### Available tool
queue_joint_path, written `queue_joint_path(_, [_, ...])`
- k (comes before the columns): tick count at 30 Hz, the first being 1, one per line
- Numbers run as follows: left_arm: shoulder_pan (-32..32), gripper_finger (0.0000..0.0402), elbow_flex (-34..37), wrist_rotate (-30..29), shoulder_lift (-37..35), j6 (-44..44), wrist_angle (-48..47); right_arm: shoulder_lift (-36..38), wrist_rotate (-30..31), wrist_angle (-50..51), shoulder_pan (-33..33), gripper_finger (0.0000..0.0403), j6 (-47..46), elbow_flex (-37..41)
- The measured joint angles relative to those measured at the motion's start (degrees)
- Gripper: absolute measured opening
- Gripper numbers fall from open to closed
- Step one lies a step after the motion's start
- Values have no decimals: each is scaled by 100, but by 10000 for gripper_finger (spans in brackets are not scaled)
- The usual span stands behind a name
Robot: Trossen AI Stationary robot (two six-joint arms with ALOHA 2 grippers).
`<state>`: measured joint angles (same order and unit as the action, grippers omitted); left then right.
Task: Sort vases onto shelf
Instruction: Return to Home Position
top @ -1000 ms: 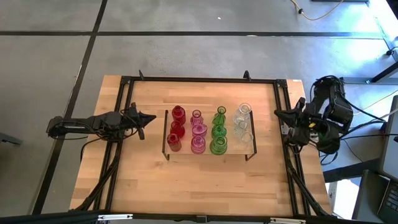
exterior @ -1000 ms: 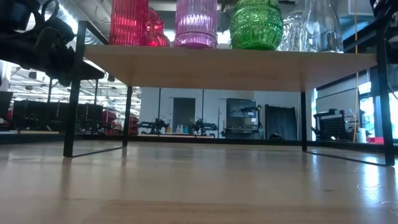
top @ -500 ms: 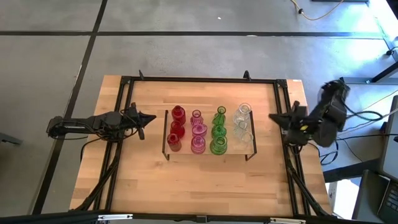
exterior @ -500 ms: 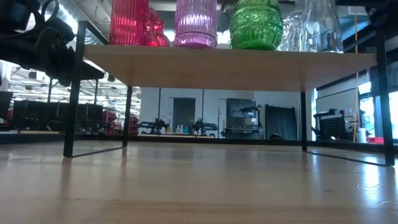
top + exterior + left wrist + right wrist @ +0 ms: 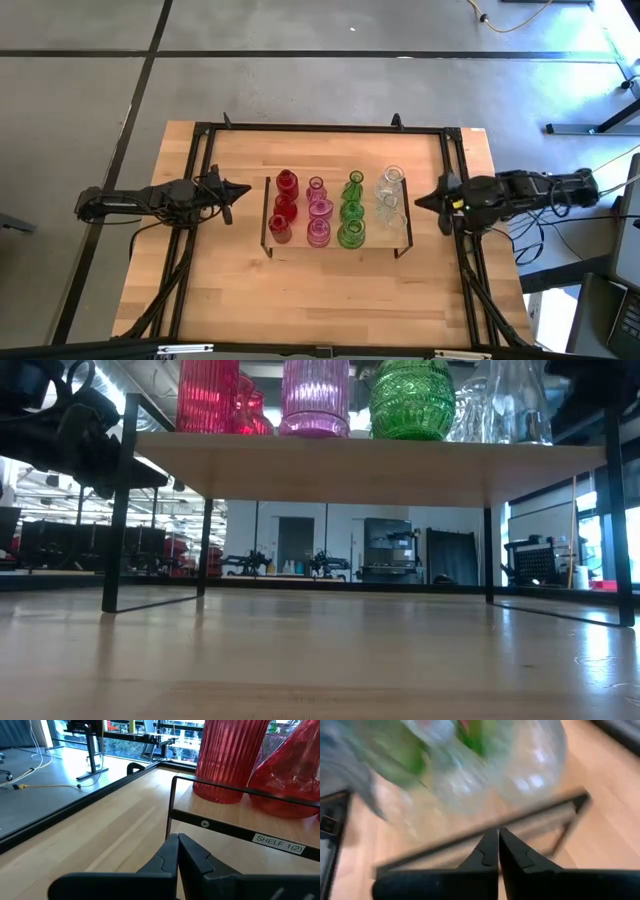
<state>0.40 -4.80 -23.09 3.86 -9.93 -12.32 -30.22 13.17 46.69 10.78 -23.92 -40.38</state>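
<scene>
Vases [image 5: 319, 210] of small translucent glass stood on the shelf [image 5: 302, 215], a low light-wood platform on thin black legs at the middle of the worktop [image 5: 330, 300]. They were sorted into four lines running from the shelf's back edge to its front edge. From its left edge to its right they were the red vases [image 5: 285, 205], pink vases [image 5: 318, 233], green vases [image 5: 352, 212] and clear vases [image 5: 390, 200], about three to a line. All seemed upright. The front ones were ribbed or pebbled, the green one with a round belly, and none remained on the bare worktop.

The left gripper [image 5: 245, 190] lay low over the worktop just beside the shelf's left edge, pointing at the red line, its fingers pressed together and holding nothing. The right gripper [image 5: 420, 202] was just beside the shelf's right edge, next to the clear vases, its fingers likewise closed and empty.

The sorting looked finished, so the danger lay in moving the arms away. Either tip sat near enough that a sideways drift could strike the black frame or the nearest glass. These vases looked light and top-heavy and stood close together. I judged that one knock might topple a vase into its neighbours, or off the shelf's edge, where glass would likely break.
</scene>
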Motion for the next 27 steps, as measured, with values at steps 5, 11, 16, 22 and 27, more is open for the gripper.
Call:
queue_joint_path(5, [0,0,0,2,0,0,0,-31,-338,927,-593,0,-309,0])
queue_joint_path(11, [0,0,0,1,0,0,0,-317,-673,732,-1090,0,-440,340])
queue_joint_path(16, [0,0,0,2,0,0,0,-288,-768,-89,-1304,0,-692,1116])
queue_joint_path(22, [0,0,0,2,-2,0,0,-288,-370,-90,-1307,0,-1635,1331])
queue_joint_path(27, [0,0,0,2,0,0,1,-293,208,10,-1307,0,-2182,1707])
